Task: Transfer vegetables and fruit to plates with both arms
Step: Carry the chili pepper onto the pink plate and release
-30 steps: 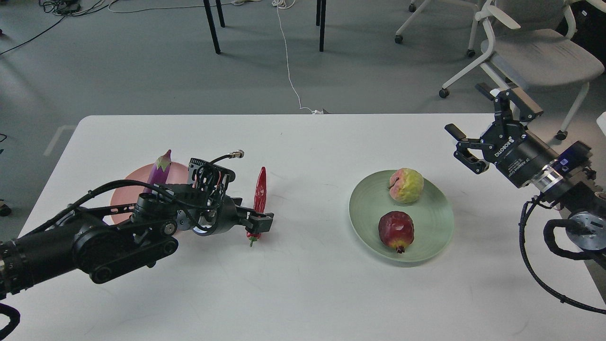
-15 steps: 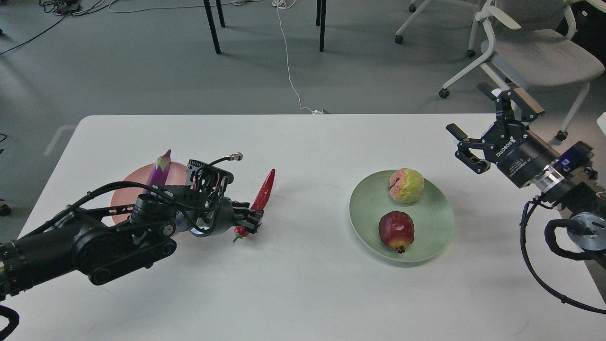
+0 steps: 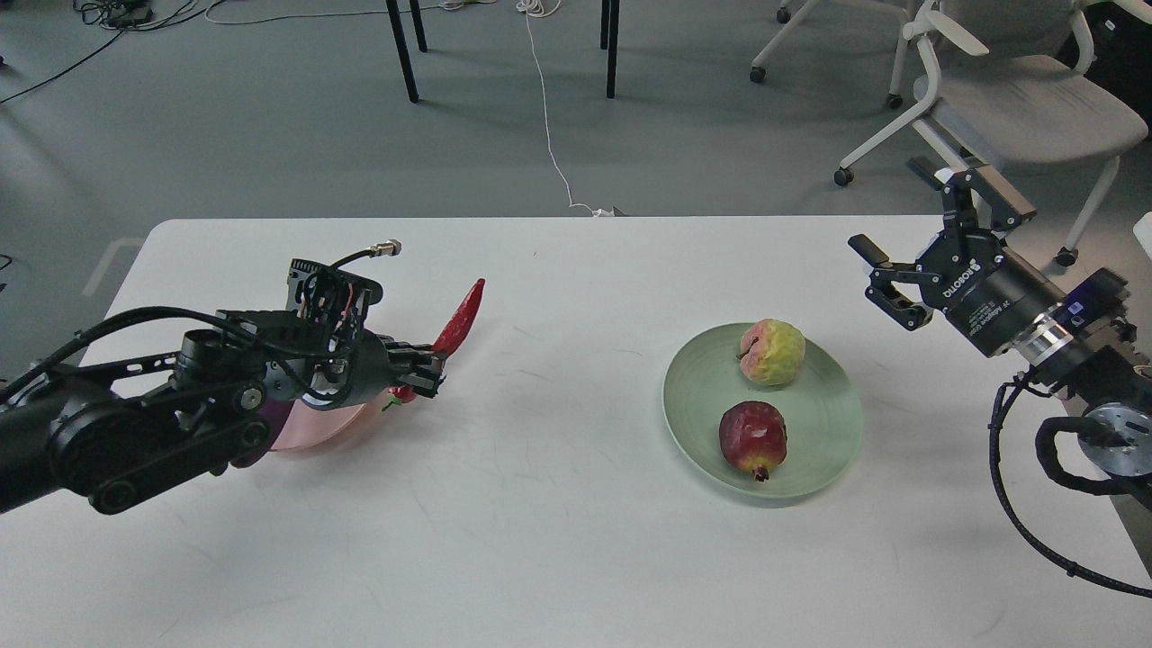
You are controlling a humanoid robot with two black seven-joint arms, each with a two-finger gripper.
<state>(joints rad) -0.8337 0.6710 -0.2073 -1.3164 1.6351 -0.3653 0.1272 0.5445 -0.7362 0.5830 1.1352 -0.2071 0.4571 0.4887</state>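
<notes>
My left gripper (image 3: 421, 378) is shut on the stem end of the red chili pepper (image 3: 457, 318), which sticks up and to the right, lifted off the table. The pink plate (image 3: 319, 427) shows only as a sliver under my left wrist. The eggplant is hidden behind my left arm. The yellow-green fruit (image 3: 772, 352) and the dark red fruit (image 3: 753, 437) lie on the green plate (image 3: 823, 409) at the right. My right gripper (image 3: 877, 274) is open and empty, held above the table to the right of the green plate.
The white table (image 3: 576, 540) ends at a far edge with grey floor behind. An office chair (image 3: 1017, 99) stands behind my right arm. Table legs and a white cable lie on the floor at the back.
My left gripper closed on the chili's stem end, lifted it and carried it left toward the pink plate, now covering the eggplant. The right arm barely moved.
</notes>
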